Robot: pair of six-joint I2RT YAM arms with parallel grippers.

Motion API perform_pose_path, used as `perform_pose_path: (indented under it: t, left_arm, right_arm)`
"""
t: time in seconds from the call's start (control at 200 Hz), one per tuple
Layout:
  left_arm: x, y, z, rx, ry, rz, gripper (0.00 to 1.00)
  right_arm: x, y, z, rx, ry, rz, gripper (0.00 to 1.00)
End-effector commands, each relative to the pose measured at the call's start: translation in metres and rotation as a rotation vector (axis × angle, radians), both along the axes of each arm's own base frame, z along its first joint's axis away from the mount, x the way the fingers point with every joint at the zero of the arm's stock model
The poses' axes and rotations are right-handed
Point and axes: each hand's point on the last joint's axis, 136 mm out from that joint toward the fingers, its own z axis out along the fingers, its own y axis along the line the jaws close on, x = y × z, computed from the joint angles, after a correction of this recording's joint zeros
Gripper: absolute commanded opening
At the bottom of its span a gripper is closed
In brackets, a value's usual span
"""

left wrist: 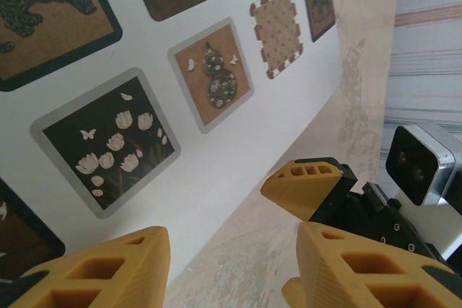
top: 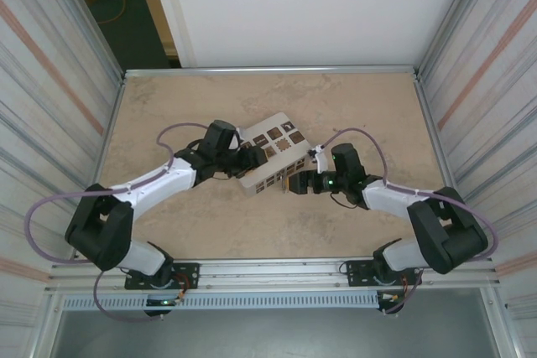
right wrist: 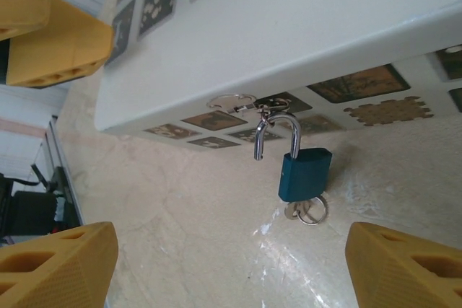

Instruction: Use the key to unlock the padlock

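The blue padlock (right wrist: 304, 173) hangs from a small metal hasp (right wrist: 260, 110) on the side of the white box (right wrist: 289, 27). Its pale shackle stands open, one leg free. The key (right wrist: 298, 211) sits in the bottom of the padlock with its ring dangling below. My right gripper (right wrist: 231, 272) is open, a short way in front of the padlock, with nothing between its fingers. My left gripper (left wrist: 231, 275) is half shut at the box's (left wrist: 216, 156) edge, one finger over the box top and the other over the table. From above, both grippers (top: 246, 159) (top: 295, 183) flank the box (top: 270, 157).
The box lies tilted near the middle of the beige table (top: 352, 106), which is fenced by metal rails and ribbed side walls (top: 478, 64). A yellow finger of the right gripper (left wrist: 307, 185) and its wrist camera (left wrist: 419, 167) sit close to the left gripper.
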Motion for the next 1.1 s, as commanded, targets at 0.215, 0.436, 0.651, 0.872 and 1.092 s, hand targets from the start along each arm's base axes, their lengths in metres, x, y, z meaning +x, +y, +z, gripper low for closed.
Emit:
perform_pose_path:
  t: [0.215,0.436,0.651,0.872,1.092]
  left_arm:
    - [-0.004,-0.001,-0.02,-0.001,0.065,-0.01,0.5]
    - [-0.009,0.003,-0.028,0.013,0.082,-0.003,0.5]
    - [-0.011,0.005,-0.029,0.014,0.087,0.001,0.5]
    - [-0.012,0.005,-0.029,0.01,0.088,-0.002,0.5]
    - [-0.013,0.004,-0.029,0.006,0.091,-0.007,0.5]
  right_arm:
    - [0.017,0.021,-0.004,-0.019,-0.074,0.04,0.77]
    - [0.022,0.029,-0.009,-0.008,-0.082,0.06,0.74]
    - [0.025,0.035,-0.01,0.005,-0.105,0.094,0.71]
    - [0.026,0.037,-0.014,0.018,-0.112,0.118,0.71]
    - [0.029,0.039,-0.011,0.06,-0.14,0.139,0.71]
